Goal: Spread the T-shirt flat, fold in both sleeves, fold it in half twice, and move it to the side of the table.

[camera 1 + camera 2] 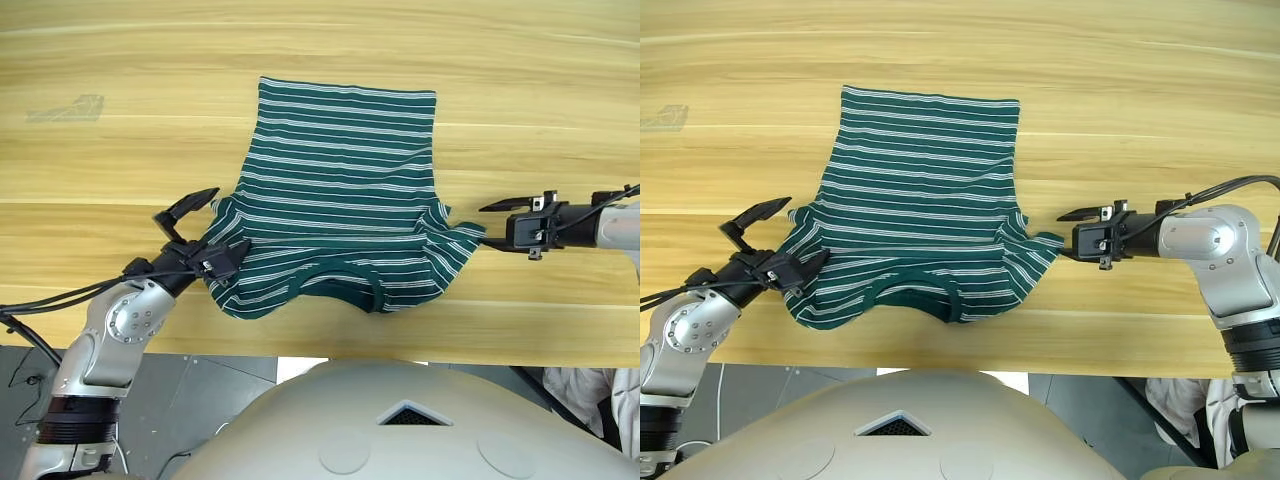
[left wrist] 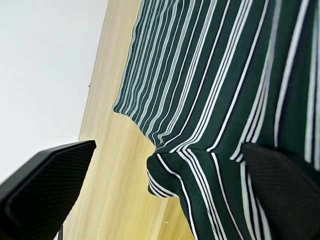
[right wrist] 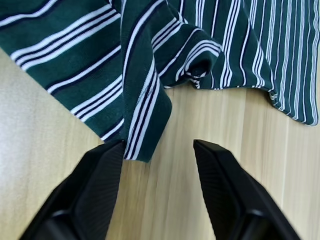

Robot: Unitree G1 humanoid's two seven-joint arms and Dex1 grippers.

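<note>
1. The dark green, white-striped fabric T-shirt (image 1: 345,190) lay on the pale wooden worktop (image 1: 120,60). Its collar was toward the robot and its hem away. The body was fairly flat, but both sleeves were rumpled.
2. It looked light, limp and in no way fragile. It would likely drape and drag rather than hold a shape, and slide readily over the smooth wood. The best hold seemed to be a pinch at each sleeve's outer hem, taking both layers.
3. The left gripper (image 1: 228,222) sat at the left sleeve (image 1: 232,285), spread wide and grasping nothing. One finger rested over the cloth and the other was raised just outside it. The forearm angled in from the robot's near left.
4. The right gripper (image 1: 485,224) pointed inward and steeply down, low over the wood, at the tip of the right sleeve (image 1: 450,255). It was released, and its fingers straddled the sleeve's corner, one just touching it.
</note>
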